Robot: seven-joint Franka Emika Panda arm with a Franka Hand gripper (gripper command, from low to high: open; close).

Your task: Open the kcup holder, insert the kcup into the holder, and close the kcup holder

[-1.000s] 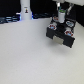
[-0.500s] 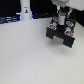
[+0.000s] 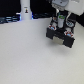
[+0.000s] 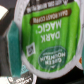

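Note:
The kcup (image 4: 47,40) fills the wrist view: a round green foil lid with white lettering, very close to the camera. In the exterior view the kcup (image 3: 60,19) shows as a small whitish pod with a green top, held in my gripper (image 3: 60,22) just above the kcup holder (image 3: 61,36). The holder is a black boxy unit at the exterior view's right. My gripper looks shut on the pod, though its fingers are blurred against the black unit. Whether the holder's drawer is open is hard to tell.
A white upright post (image 3: 24,9) stands at the back toward the exterior view's left, before a dark wall with blue lights. The pale tabletop (image 3: 30,57) stretches in front of the holder. A teal shape (image 4: 10,42) shows beside the lid in the wrist view.

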